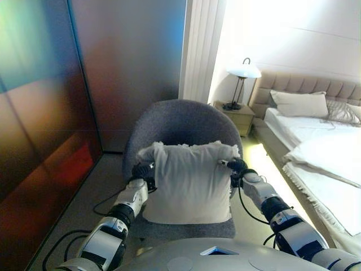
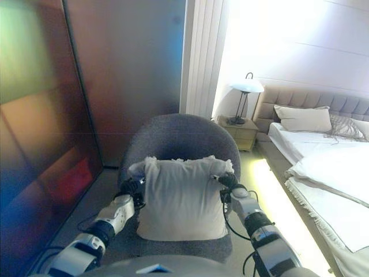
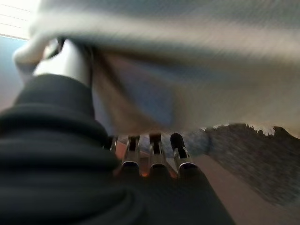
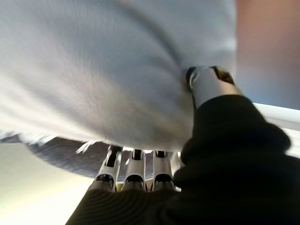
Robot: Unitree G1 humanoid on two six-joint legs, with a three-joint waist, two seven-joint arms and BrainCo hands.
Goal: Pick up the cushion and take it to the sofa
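A cream cushion [image 1: 189,183] with frayed edges hangs upright in front of the grey round-backed armchair [image 1: 177,121], its lower edge near the seat. My left hand [image 1: 142,171] is letting go of the cushion's upper left corner. My right hand [image 1: 237,166] is letting go of the upper right corner. In the left wrist view the thumb [image 3: 65,61] presses into the cushion [image 3: 187,70] while the fingers [image 3: 150,150] stand nearly straight under the fabric. The right wrist view shows the same: thumb [image 4: 206,84] against the cushion [image 4: 93,70], fingers [image 4: 136,168] nearly straight below it.
A dark glossy wall panel [image 1: 39,124] runs along the left. A bed [image 1: 327,152] with white bedding fills the right side. Between the bed and the chair stand a nightstand [image 1: 240,116] and a lamp [image 1: 243,70]. A pale curtain [image 1: 200,51] hangs behind the chair.
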